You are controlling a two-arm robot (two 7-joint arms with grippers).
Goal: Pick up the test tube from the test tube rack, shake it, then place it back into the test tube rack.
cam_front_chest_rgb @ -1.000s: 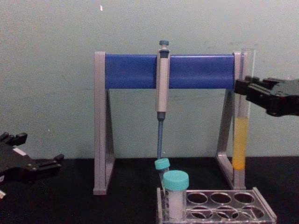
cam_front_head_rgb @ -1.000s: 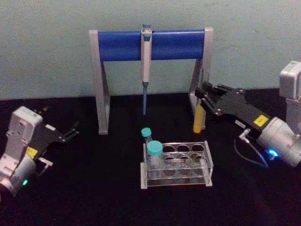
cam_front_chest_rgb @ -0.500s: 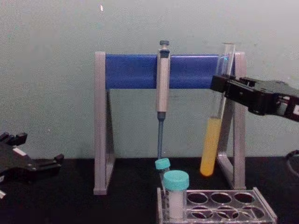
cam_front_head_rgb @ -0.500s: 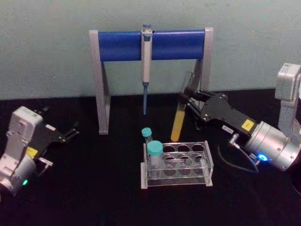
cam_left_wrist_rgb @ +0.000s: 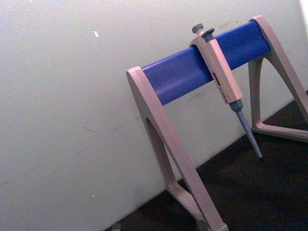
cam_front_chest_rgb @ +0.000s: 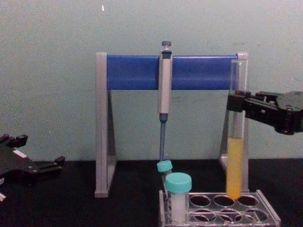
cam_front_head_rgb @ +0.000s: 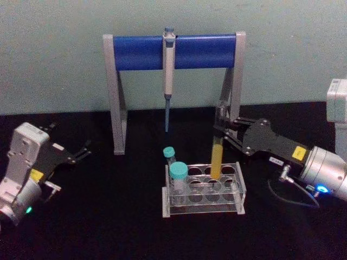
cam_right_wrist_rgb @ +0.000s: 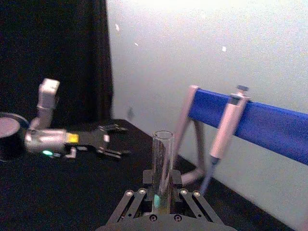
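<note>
While the pipette stand (cam_front_head_rgb: 135, 52) towered at the back, the test tube rack (cam_front_head_rgb: 201, 212) sat before it; the left gripper (cam_front_head_rgb: 84, 150) lay parked far left, and the right gripper (cam_front_head_rgb: 219, 132) pinched the test tube (cam_front_head_rgb: 217, 160) upright (yellow-orange below), tip at a back-row hole.

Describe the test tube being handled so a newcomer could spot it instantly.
Find the grey-and-blue pipette stand at the back; in front of it sits the clear test tube rack. Over the rack's back row, the right hand holds the test tube. It is tall, slim, uncapped, yellow-orange below, unlike the short teal-capped tubes at the rack's left end.
</note>
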